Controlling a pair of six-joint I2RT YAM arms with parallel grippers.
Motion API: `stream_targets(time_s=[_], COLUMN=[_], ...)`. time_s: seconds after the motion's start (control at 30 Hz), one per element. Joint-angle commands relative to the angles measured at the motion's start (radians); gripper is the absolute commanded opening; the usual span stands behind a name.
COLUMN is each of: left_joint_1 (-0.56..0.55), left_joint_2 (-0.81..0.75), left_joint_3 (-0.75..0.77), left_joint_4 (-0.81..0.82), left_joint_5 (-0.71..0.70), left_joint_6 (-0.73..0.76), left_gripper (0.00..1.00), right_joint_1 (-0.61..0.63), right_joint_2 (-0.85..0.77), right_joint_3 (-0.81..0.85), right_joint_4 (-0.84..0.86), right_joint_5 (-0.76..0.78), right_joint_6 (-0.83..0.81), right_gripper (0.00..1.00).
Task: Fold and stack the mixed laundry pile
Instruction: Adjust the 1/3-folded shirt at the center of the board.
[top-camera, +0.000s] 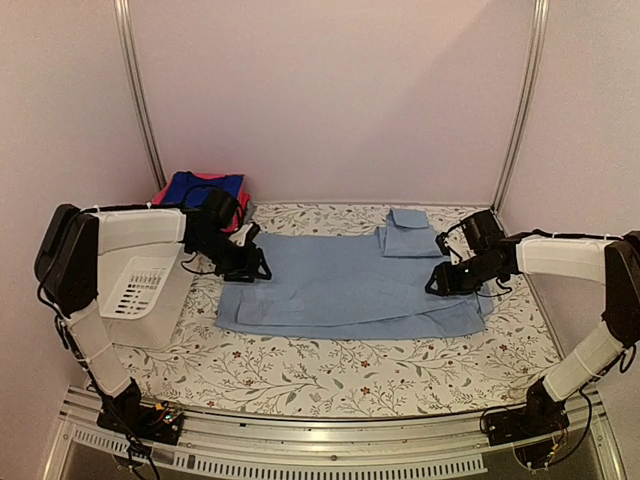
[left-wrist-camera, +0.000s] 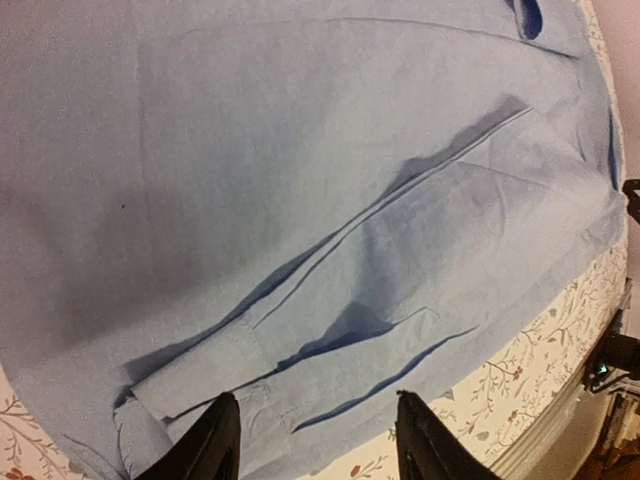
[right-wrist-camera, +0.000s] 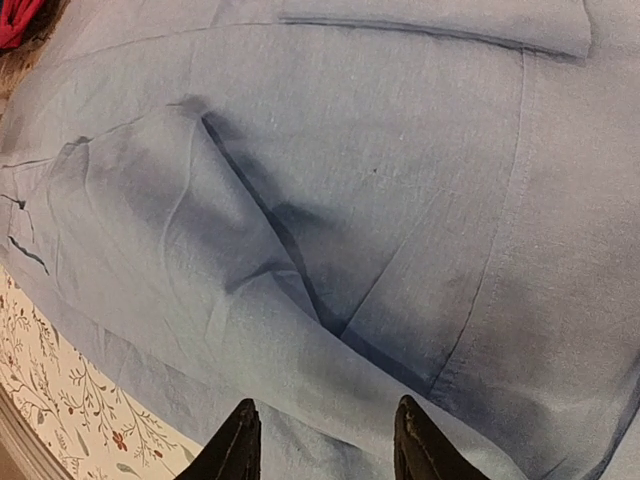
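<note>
The large pale-blue shirt (top-camera: 350, 285) lies spread flat across the middle of the table, with a folded part (top-camera: 408, 232) at its back right. My left gripper (top-camera: 250, 265) hovers at the shirt's left edge. Its jaws stand open over a creased sleeve fold (left-wrist-camera: 330, 340), with nothing between the fingertips (left-wrist-camera: 210, 440). My right gripper (top-camera: 440, 280) is at the shirt's right side, also open, its fingers (right-wrist-camera: 420, 440) just above wrinkled cloth (right-wrist-camera: 300, 300). A royal-blue garment on a pink-red one (top-camera: 205, 188) lies heaped at the back left.
A white slotted basket (top-camera: 145, 290) stands at the left, under my left arm. The floral tablecloth (top-camera: 330, 375) shows in front of the shirt. Metal frame posts (top-camera: 140, 100) rise at both back corners against the walls.
</note>
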Motion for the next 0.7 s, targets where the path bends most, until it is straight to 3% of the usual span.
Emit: stream_targets(time_s=[0.0, 0.2, 0.4, 0.57, 0.67], left_joint_1=[-0.029, -0.035, -0.036, -0.038, -0.039], left_joint_2=[0.055, 0.113, 0.087, 0.083, 0.053], left_joint_3=[0.035, -0.002, -0.098, -0.128, -0.120], left_joint_4=[0.045, 0.048, 0.015, -0.027, -0.039], left_joint_5=[-0.010, -0.026, -0.078, -0.095, -0.090], left_joint_6=[0.017, 0.001, -0.004, 0.009, 0.022], left_gripper=[0.53, 0.50, 0.50, 0.52, 0.54], right_joint_1=[-0.001, -0.001, -0.020, -0.039, -0.084], right_joint_2=[0.080, 0.191, 0.192, 0.207, 0.182], right_joint_3=[0.043, -0.007, -0.070, -0.048, -0.037], right_joint_4=[0.003, -0.029, -0.059, -0.116, -0.145], right_joint_5=[-0.067, -0.047, -0.022, -0.033, -0.095], right_joint_6=[-0.025, -0.039, 0.009, 0.032, 0.033], right_gripper=[0.42, 0.34, 0.30, 0.35, 0.48])
